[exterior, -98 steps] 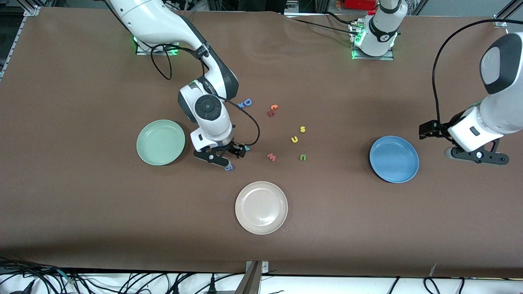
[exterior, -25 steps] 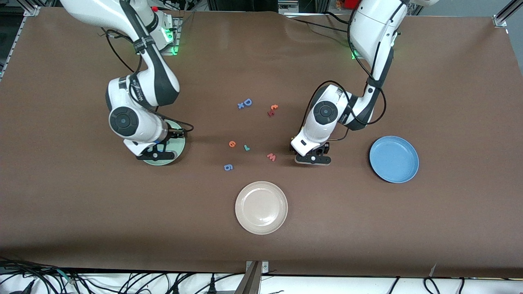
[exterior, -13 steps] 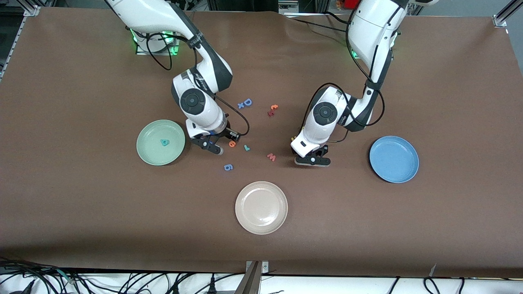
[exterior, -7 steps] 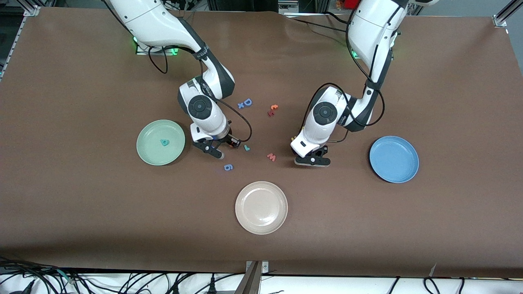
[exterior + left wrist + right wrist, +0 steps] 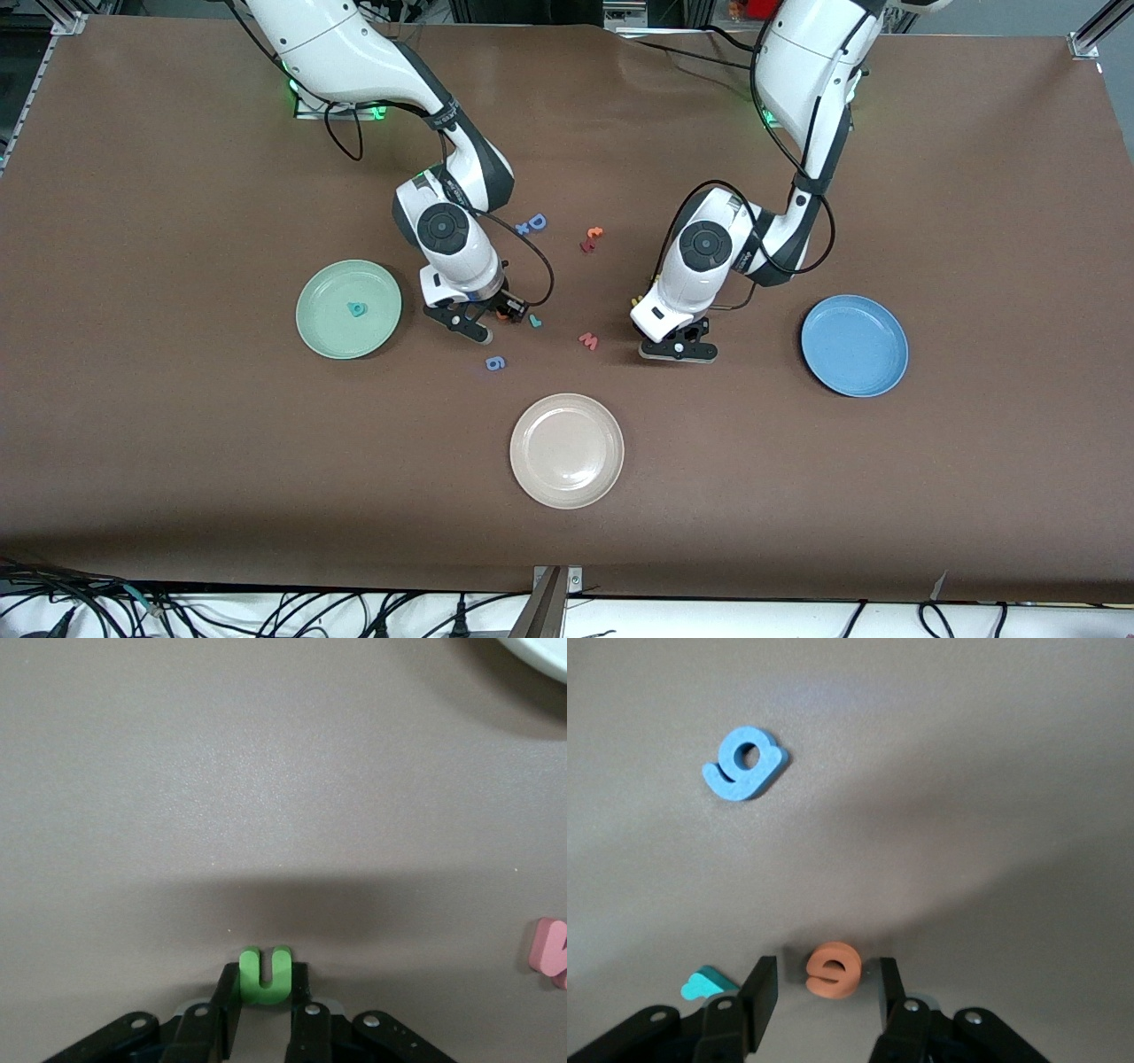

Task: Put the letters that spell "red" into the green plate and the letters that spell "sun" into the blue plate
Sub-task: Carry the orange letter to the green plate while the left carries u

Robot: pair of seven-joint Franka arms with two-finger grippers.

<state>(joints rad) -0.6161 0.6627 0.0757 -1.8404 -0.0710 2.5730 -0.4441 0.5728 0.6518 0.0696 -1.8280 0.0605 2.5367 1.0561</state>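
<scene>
The green "n" (image 5: 265, 975) is clamped by the left gripper (image 5: 265, 1014); the orange "e" (image 5: 834, 970) is straddled by the right gripper's (image 5: 824, 997) parted fingers.

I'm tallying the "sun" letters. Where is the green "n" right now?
The green "n" is pinched in the left claw, low on the table mid-way between the pink "w" and the blue plate.
</scene>
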